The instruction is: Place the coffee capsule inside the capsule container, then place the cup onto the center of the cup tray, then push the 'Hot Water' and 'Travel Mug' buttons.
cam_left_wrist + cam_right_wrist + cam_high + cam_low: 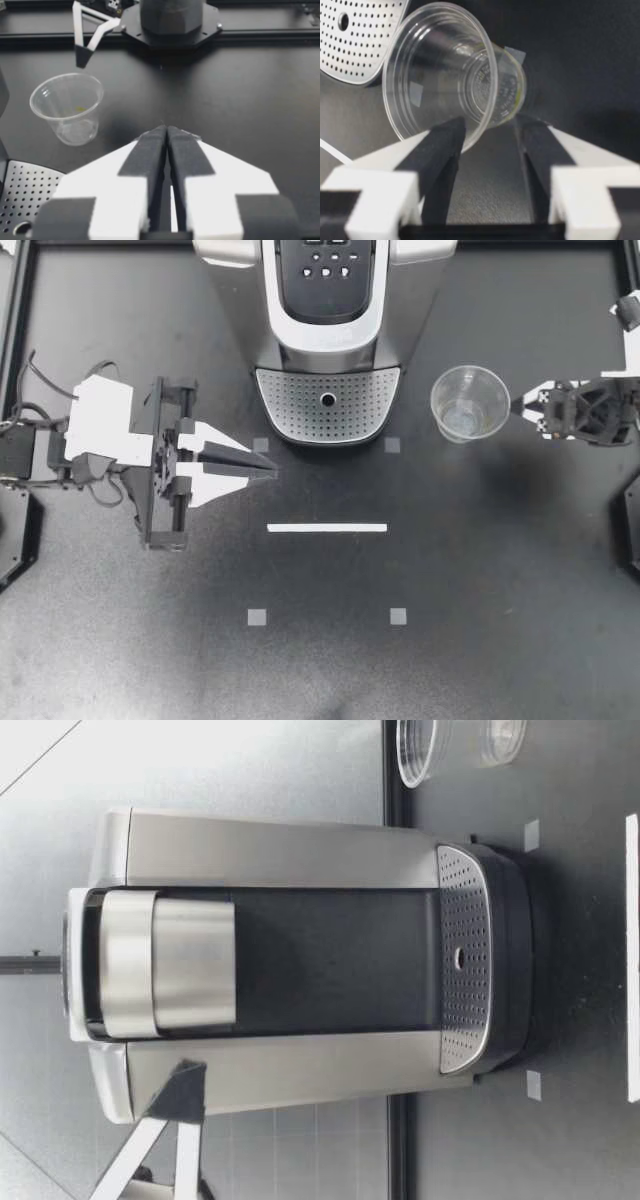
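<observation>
Two pincers are over the desk [320,660], one on each side of the coffee machine [325,280]. My left pincer [268,464] comes in level from the left, its forearm running straight across, with the tip aimed at the middle of the desk, just in front of the left corner of the cup tray [300,400]. Its fingers are pressed together along their whole length with nothing between them, as the left wrist view shows [166,131].

My right pincer [520,407] reaches in at a downward slant from the right edge and points straight at the cup [470,403]. Its fingers [440,150] are spread, and the cup [445,65] stands just ahead of the tips and partly between them. One tip overlaps the rim, though I cannot tell whether it touches.

The clear cup stands upright on the desk with its long axis vertical, mouth up and narrow base down. It is just beside the right edge of the cup tray, not on it. The low view shows it [420,745] beside the machine, base on the desk.

A white strip [327,528] lies flat in front of the tray, well apart from both pincers
</observation>
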### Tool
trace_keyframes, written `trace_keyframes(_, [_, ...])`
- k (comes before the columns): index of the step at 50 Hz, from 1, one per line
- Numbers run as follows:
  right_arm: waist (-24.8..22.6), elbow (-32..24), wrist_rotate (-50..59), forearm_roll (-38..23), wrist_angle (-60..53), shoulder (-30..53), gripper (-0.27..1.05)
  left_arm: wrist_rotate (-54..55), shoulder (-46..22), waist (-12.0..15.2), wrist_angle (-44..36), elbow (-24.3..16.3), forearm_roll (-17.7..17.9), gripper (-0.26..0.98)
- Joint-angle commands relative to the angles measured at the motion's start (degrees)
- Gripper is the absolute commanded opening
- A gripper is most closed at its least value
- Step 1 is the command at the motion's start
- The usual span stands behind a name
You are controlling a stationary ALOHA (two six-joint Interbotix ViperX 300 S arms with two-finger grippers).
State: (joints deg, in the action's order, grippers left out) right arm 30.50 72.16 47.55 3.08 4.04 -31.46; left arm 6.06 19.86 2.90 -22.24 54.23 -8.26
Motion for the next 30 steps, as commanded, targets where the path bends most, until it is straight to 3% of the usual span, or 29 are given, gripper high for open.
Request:
trace_keyframes(1, [0.3, -1.8, -0.1, 0.0, -0.5, 0.7, 0.51, 0.1, 0.4, -0.1, -0.6, -0.7, 0.0, 0.13])
trace_keyframes(30, [0.3, -5.1, -0.4, 0.0, 0.1, 7.5, 0.5, 0.1, 0.4, -0.1, -0.5, -0.4, 0.0, 0.13])
